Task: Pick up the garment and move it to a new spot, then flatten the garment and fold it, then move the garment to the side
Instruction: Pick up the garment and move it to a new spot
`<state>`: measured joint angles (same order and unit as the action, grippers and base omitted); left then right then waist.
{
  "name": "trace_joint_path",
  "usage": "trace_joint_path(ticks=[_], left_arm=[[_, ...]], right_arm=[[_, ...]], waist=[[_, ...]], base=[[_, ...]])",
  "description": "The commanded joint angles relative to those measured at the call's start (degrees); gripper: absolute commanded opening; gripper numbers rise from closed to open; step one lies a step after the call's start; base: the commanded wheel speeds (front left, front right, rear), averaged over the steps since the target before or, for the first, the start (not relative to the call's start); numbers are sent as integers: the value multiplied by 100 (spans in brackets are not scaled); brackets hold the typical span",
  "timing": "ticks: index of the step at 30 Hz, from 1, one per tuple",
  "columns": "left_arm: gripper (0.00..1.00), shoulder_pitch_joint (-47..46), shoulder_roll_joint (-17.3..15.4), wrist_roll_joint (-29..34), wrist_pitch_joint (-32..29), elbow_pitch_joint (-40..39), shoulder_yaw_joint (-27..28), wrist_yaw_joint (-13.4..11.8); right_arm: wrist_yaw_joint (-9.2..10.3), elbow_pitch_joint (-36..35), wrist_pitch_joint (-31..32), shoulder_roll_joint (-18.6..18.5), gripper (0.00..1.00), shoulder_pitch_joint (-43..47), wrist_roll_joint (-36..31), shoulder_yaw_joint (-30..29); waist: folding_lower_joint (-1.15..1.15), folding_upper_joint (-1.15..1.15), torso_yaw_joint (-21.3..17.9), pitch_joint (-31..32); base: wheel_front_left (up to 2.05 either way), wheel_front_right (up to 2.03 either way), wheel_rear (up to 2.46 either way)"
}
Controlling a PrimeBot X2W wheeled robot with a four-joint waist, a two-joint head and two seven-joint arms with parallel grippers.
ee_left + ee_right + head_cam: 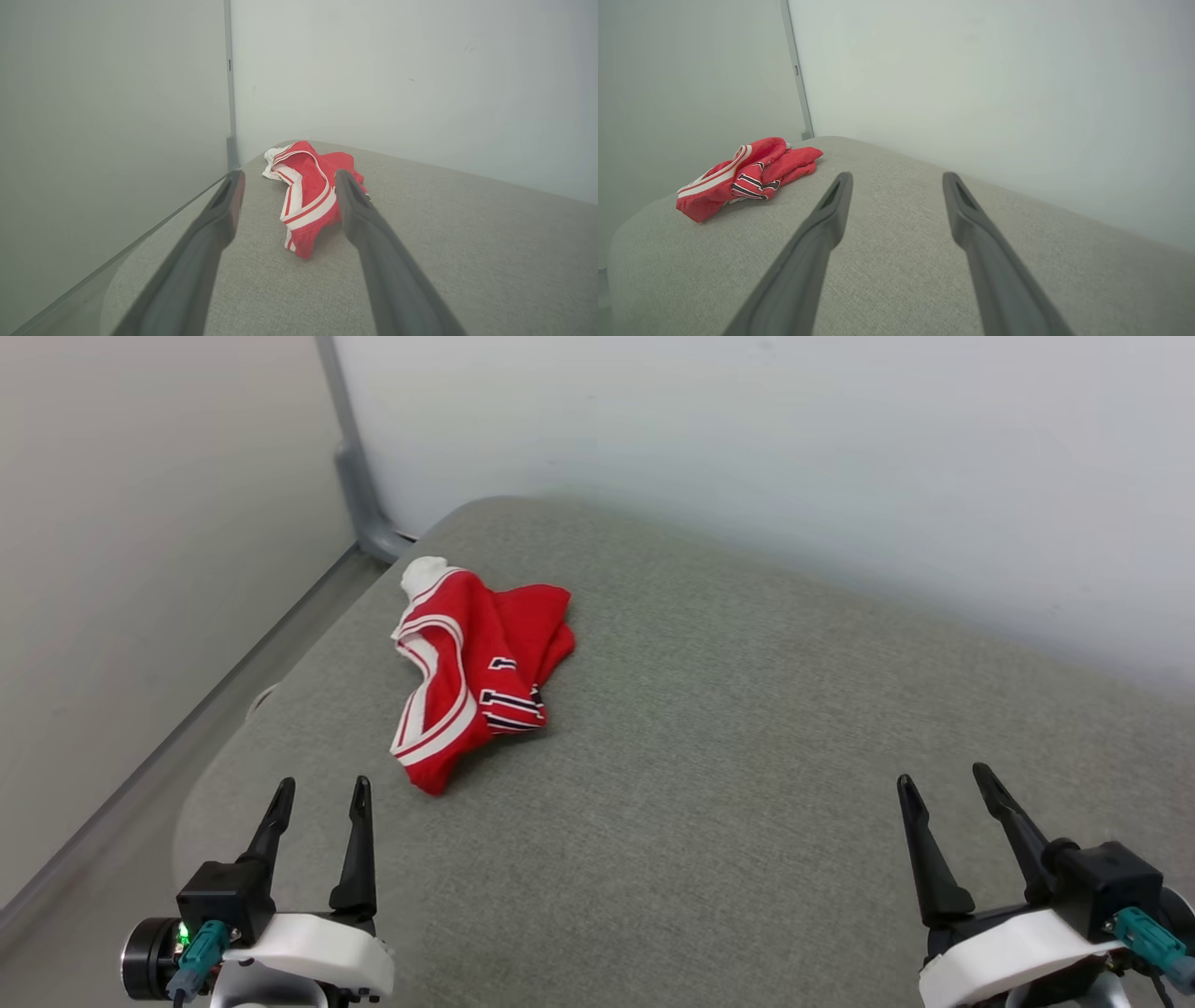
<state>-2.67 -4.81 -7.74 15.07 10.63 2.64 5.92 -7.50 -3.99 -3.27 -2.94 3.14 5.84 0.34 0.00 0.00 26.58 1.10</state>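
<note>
The garment [476, 667] lies crumpled in a heap on the far left part of the grey cushioned surface [709, 737]. It is red with white-and-red striped trim, and some black lettering shows. My left gripper [322, 789] stands open at the lower left, just short of the heap's near end, with nothing between its fingers. In the left wrist view the garment [308, 196] lies straight ahead of the left gripper [287, 177]. My right gripper [943, 779] is open at the lower right, far from the cloth. From the right wrist the garment [742, 177] sits off to the left of the right gripper [896, 177].
A pale wall [794, 448] runs close behind the cushion's far edge. A grey metal post [355, 476] and a rail [187, 728] border the left side, beside a pale panel [140, 523]. The cushion's rounded corner [205, 793] lies left of my left gripper.
</note>
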Motion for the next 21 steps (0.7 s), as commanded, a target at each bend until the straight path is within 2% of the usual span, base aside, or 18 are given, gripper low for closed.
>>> trace_joint_path(ticks=[1,11,21], left_arm=[[100,15,-29,-6,15,-23,2,20],[100,-16,-27,-50,15,35,45,51],[100,-582,-31,-218,15,287,138,50]], right_arm=[[2,-37,-37,6,100,-83,-16,-4],[2,5,4,7,100,-137,-40,2],[2,-178,213,-107,100,-348,-273,26]], waist=[[0,0,143,-28],[0,0,282,-69],[0,0,60,-480]], base=[[0,0,0],[0,0,0],[0,0,0]])
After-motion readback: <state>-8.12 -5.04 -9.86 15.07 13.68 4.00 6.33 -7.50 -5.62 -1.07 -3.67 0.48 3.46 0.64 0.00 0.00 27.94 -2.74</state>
